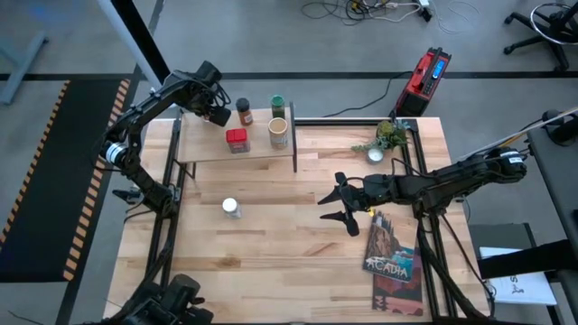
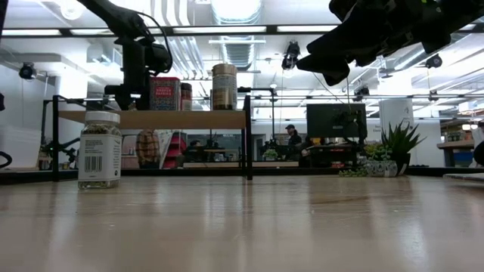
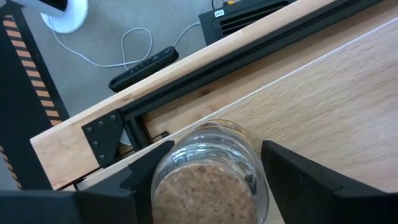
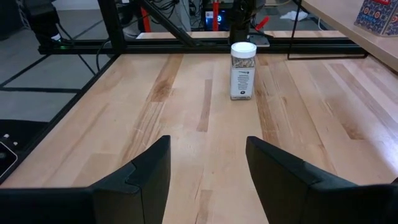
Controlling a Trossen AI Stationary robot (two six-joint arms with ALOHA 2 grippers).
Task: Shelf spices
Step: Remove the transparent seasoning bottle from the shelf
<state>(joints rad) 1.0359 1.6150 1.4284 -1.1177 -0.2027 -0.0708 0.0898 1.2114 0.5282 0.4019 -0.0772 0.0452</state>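
Four spices up; right gripper (image 1: 348, 206) spread wide, empty, must reach the white-capped jar (image 1: 232, 208) left on the table.

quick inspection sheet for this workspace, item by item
surface: wooden table, nothing spilled
job's things: red tin, brown jar, green-lidded jar and tan canister on the shelf; white-capped jar on the table
clutter: potted plant, book
grippers: left gripper open around a cork-topped glass jar; right gripper open above the table, pointing at the white-capped jar
cables: loose on the floor
surroundings: red box, people far behind
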